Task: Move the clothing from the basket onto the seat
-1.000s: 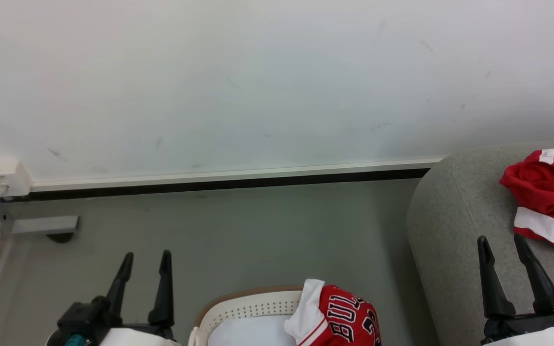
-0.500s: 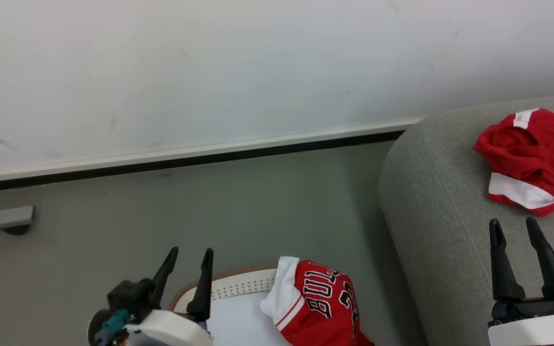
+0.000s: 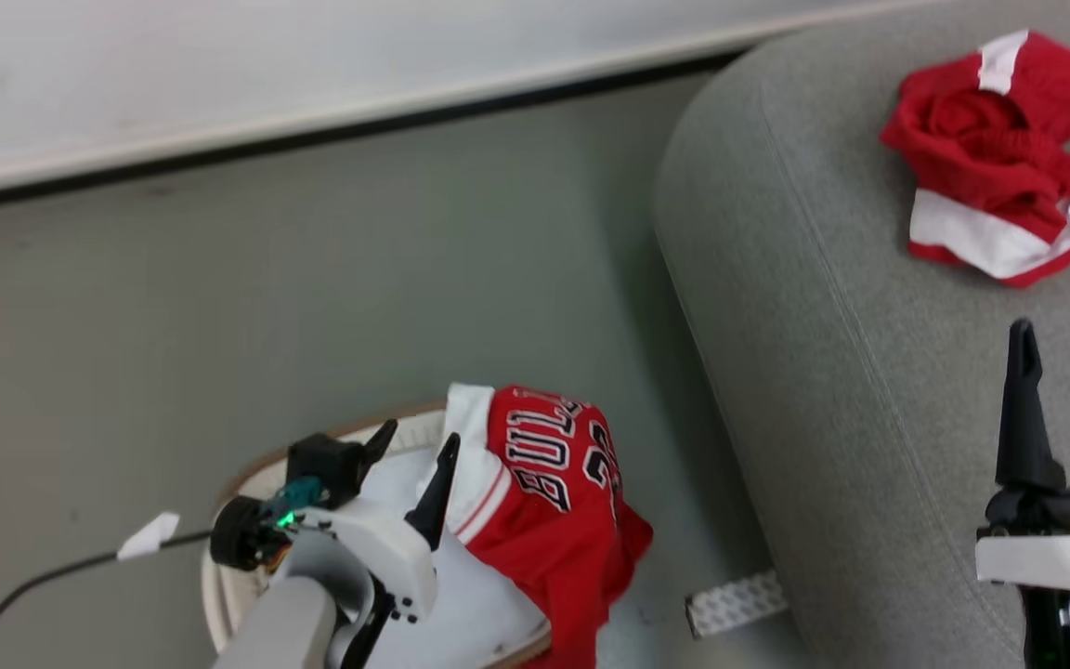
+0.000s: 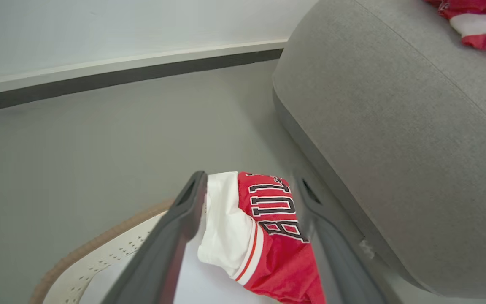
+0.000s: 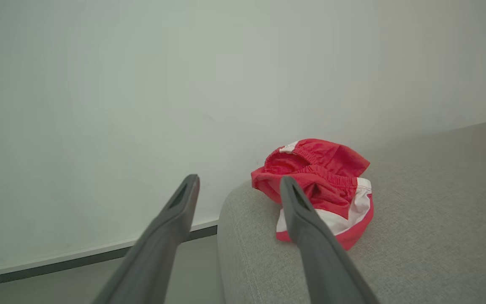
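Left gripper (image 3: 421, 433), seen from the head, hangs with its two dark fingers spread wide and empty over the basket (image 3: 252, 469), tips pointing away from the robot. The jersey (image 3: 554, 492) lies just beside its right finger, on the side toward the seat (image 3: 823, 372), draped over the basket's rim with its long axis running from the far rim back toward the robot and down to the floor. Black-and-white letters on it read "BULL", the last letter lost in a fold, with a number starting with 2 below. Right gripper (image 3: 1058, 327) is likewise spread wide and empty above the seat, well apart from the jersey, so the left arm is plainly the nearer one. Red shorts (image 3: 990, 158) with white bands already lie on the seat, ahead of the right gripper's tips. A strip of tape (image 3: 735, 602) lies on the floor between basket and seat. Along the left wrist's own line of sight, the jersey (image 4: 276, 236) sits ahead of and below the open fingers, framed between them and nearer the right one; its white sleeve edge faces the left finger and "BULL" reads sideways. The coming grasp looks to need a short drop forward and slightly right. From the right wrist, the shorts (image 5: 319, 185) rest on the seat's corner just past the right finger, untouched.
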Controlling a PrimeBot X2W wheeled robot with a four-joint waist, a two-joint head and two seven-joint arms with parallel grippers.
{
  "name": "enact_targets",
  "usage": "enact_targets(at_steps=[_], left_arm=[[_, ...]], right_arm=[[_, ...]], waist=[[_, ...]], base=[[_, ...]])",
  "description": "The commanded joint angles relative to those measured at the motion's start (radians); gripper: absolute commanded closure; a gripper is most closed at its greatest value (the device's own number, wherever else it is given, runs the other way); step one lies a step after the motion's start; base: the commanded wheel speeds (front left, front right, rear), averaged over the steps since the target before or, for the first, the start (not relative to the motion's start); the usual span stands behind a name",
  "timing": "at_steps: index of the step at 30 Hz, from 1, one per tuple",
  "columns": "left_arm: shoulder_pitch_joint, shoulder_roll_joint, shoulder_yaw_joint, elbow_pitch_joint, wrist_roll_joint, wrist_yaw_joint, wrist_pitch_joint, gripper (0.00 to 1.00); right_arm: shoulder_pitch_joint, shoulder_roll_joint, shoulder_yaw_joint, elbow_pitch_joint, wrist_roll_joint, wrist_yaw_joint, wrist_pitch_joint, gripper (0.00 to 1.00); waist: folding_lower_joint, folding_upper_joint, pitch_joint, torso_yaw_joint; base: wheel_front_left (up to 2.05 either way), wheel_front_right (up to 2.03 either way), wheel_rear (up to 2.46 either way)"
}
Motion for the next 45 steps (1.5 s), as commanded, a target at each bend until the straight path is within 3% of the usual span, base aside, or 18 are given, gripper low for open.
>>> enact_targets(at_steps=[1,8,11,15,28,34,35,36,37,38,45], left_arm=[[-0.038,0.016,-0.012,0.022,-0.001,-0.005,0.016,0.0],[-0.142,0.044,-0.086,0.171,-0.036,-0.014,0.134,0.0],[-0.173,0.056,-0.161,0.219,-0.072,-0.015,0.176,0.0],[-0.222,0.119,-0.267,0.259,-0.135,-0.013,0.212,0.0],[-0.39,0.209,-0.501,0.309,-0.222,-0.014,0.204,0.0],[-0.433,0.231,-0.551,0.315,-0.267,-0.014,0.157,0.04],[-0.44,0.232,-0.561,0.32,-0.281,-0.014,0.151,0.18],[-0.446,0.232,-0.573,0.323,-0.288,-0.014,0.146,0.39],[-0.452,0.233,-0.583,0.325,-0.292,-0.014,0.139,0.66],[-0.457,0.234,-0.594,0.328,-0.303,-0.014,0.135,1.0],[-0.46,0.227,-0.655,0.355,-0.368,-0.014,0.085,1.0]], right_arm=[[-0.032,0.009,-0.004,-0.013,0.002,-0.002,-0.003,0.0],[-0.104,0.032,-0.037,-0.047,0.009,-0.002,-0.003,0.0],[-0.128,0.039,-0.036,-0.058,0.007,-0.002,-0.003,0.0],[-0.151,0.047,-0.027,-0.066,0.004,-0.002,-0.003,0.0],[-0.191,0.068,0.024,-0.053,0.039,-0.002,-0.002,0.0],[-0.203,0.069,0.044,-0.045,0.069,-0.002,-0.002,0.0],[-0.207,0.069,0.049,-0.043,0.074,-0.002,-0.002,0.0],[-0.21,0.069,0.053,-0.04,0.076,-0.002,-0.002,0.0],[-0.212,0.069,0.056,-0.037,0.078,-0.002,-0.002,0.0],[-0.214,0.069,0.058,-0.035,0.08,-0.002,-0.002,0.0],[-0.219,0.069,0.055,-0.018,0.066,-0.002,-0.002,0.0]], waist=[[-0.0002,0.0,0.102,-0.057],[-0.0002,0.0,0.218,-0.085],[-0.0002,0.0,0.259,-0.101],[-0.0002,0.0,0.307,-0.122],[-0.0002,0.0,0.426,-0.181],[-0.0002,0.0,0.456,-0.192],[-0.0002,0.0,0.461,-0.194],[-0.0002,0.0,0.464,-0.195],[-0.0002,0.0,0.467,-0.195],[-0.0002,0.0,0.469,-0.195],[-0.0002,0.0,0.433,-0.176]], base=[[0.0,0.0,0.0],[0.0,0.0,0.0],[0.0,0.0,0.0],[0.0,0.0,0.0],[0.0,0.0,0.0],[0.0,0.0,0.0],[0.0,0.0,0.0],[0.0,0.0,0.0],[0.0,0.0,0.0],[0.0,0.0,0.0],[0.0,0.0,0.0]])
